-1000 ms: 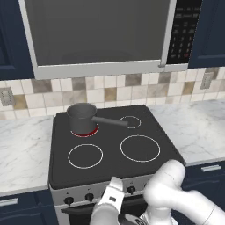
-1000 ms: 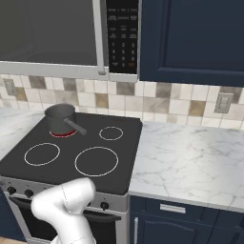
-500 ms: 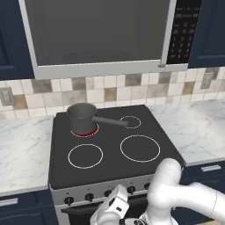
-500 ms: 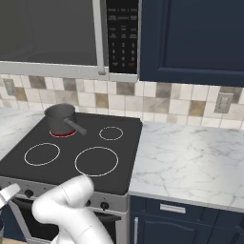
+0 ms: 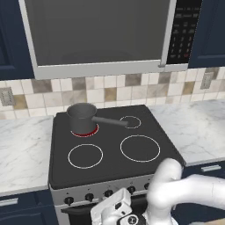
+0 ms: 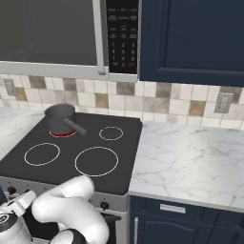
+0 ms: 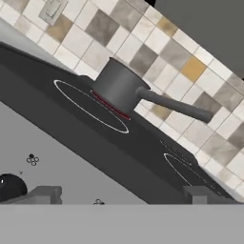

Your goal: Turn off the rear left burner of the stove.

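Pincer: my gripper [image 7: 121, 193] sits low in front of the stove's silver front panel [image 7: 71, 162]; both dark fingertips [image 7: 45, 194] stand well apart with nothing between them — spread, pinching nothing; in the left base view my hand [image 5: 115, 213] hangs below the knob row.

Knobs: one black knob [image 7: 10, 187] lies just left of my left fingertip in the hand view, apart from it; a row of small black knobs [image 5: 89, 197] runs along the panel.

Stove: flat black glass top [image 5: 110, 160] with white-outlined rings; front left ring [image 5: 85, 155] and larger front right ring [image 5: 139, 148] are nearest me; small rear right ring [image 5: 130, 122] lies beyond.

Rear left burner: glowing red [image 5: 84, 132] at the far left of the cooktop, under the pan; red rim also seen at [image 6: 62, 134] and [image 7: 110, 106].

Saucepan: dark grey [image 5: 81, 117], upright on the red zone; handle points right toward the small ring.

Beyond: tiled backsplash [image 5: 105, 94]; grey microwave [image 5: 99, 35] above — marble counter [image 6: 186, 162] to the right.
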Controlling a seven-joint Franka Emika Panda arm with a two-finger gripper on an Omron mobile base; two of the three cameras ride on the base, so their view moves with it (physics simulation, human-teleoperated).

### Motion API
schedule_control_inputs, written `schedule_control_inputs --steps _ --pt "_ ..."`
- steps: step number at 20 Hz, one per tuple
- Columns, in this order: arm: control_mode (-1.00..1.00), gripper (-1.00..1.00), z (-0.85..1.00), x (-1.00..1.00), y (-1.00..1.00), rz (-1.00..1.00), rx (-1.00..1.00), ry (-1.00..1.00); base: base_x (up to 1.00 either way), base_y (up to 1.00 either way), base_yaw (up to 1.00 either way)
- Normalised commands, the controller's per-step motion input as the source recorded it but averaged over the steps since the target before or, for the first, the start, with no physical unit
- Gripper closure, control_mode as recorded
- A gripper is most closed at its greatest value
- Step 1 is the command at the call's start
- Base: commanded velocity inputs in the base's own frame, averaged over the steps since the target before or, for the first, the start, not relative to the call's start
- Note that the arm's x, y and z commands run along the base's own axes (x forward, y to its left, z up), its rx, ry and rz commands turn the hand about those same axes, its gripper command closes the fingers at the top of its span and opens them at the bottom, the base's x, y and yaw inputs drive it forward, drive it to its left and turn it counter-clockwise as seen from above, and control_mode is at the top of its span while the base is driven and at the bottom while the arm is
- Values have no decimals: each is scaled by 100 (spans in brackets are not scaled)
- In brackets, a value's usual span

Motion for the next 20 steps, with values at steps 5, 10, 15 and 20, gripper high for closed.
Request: schedule_control_inputs --steps 5,10,15,20 --pt "-100 -100 -11 31 76 -16 10 -16 0 0 0" --pt "-100 -100 -26 3 68 -11 0 -6 0 0 0" --pt "-100 -100 -40 -14 41 -9 0 -4 0 0 0" --pt "-100 -100 -28 -11 4 -9 0 -4 0 0 0"
